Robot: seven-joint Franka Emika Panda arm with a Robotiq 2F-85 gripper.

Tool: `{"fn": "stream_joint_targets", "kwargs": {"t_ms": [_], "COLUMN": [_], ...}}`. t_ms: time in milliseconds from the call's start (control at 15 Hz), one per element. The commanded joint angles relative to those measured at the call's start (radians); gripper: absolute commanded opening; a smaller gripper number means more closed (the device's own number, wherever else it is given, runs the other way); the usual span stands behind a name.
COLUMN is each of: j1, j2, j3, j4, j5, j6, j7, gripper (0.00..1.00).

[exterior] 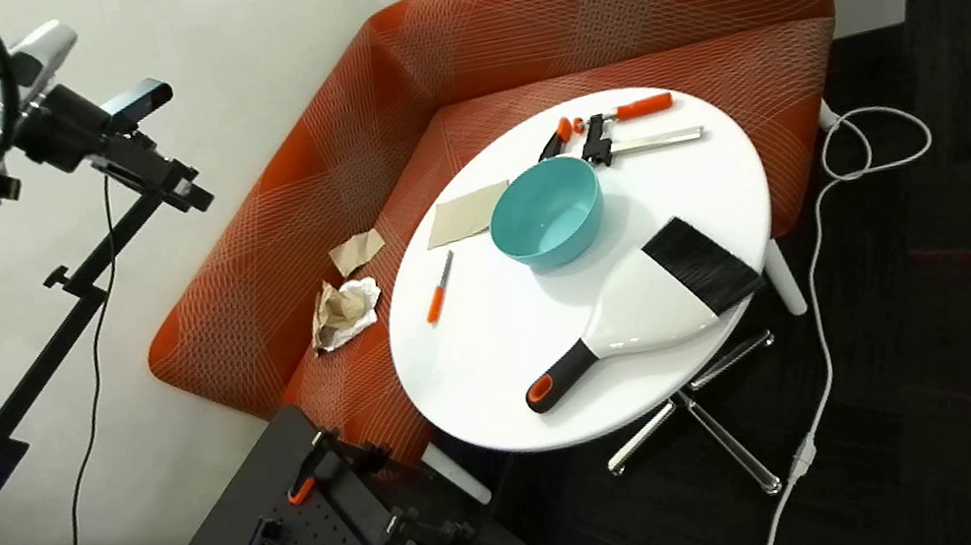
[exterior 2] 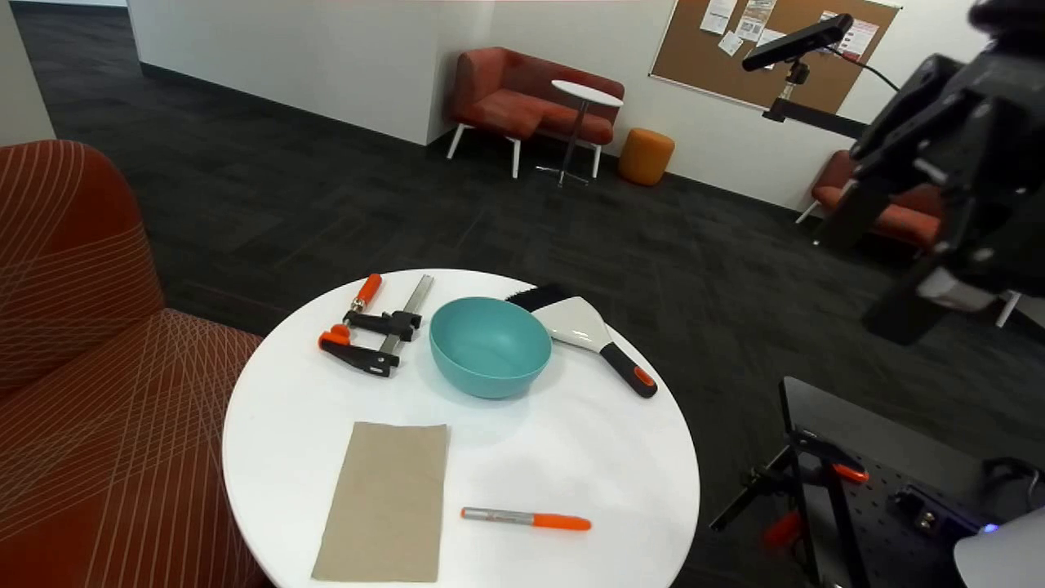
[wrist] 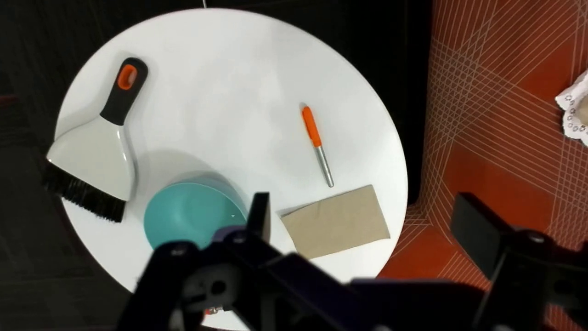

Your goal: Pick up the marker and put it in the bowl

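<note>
The marker, with an orange end and a silver-grey end, lies on the white round table (exterior: pixel 483 373). It shows in both exterior views (exterior: pixel 440 288) (exterior 2: pixel 525 518) and in the wrist view (wrist: pixel 317 145). The teal bowl (exterior: pixel 547 214) stands upright and looks empty; it shows in an exterior view (exterior 2: pixel 490 347) and, partly hidden by a finger, in the wrist view (wrist: pixel 193 214). My gripper (wrist: pixel 363 209) is open with nothing between its fingers. It hangs high above and away from the table, as an exterior view (exterior 2: pixel 869 269) shows; it touches neither marker nor bowl.
A white brush with black bristles (exterior: pixel 650 298) lies beside the bowl. A clamp with orange handle (exterior 2: pixel 392 327) lies on the bowl's other side. A flat brown paper (exterior 2: pixel 388 502) lies near the marker. A red sofa (exterior: pixel 600 13) borders the table.
</note>
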Motion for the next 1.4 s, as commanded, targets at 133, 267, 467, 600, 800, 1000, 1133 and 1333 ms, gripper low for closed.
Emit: {"fn": "stream_joint_targets", "kwargs": {"t_ms": [133, 267, 467, 600, 800, 1000, 1133, 1333], "j1": [0.006, 0.006, 0.008, 0.01, 0.004, 0.004, 0.005, 0.002], "j2": [0.141, 0.204, 0.309, 0.37, 0.371, 0.392, 0.405, 0.476], "j3": [-0.086, -0.102, -0.116, -0.117, -0.111, -0.11, -0.113, -0.109], "j4": [-0.055, -0.071, -0.078, -0.073, -0.082, -0.077, -0.073, -0.051], "j5": [-0.028, -0.025, -0.012, 0.0, -0.015, -0.015, 0.003, -0.04], "j6": [0.221, 0.293, 0.375, 0.41, 0.397, 0.401, 0.419, 0.468], "j7": [-0.195, -0.236, -0.277, -0.292, -0.262, -0.262, -0.285, -0.273], "gripper": [1.0, 1.0, 1.0, 1.0, 1.0, 1.0, 1.0, 1.0]}}
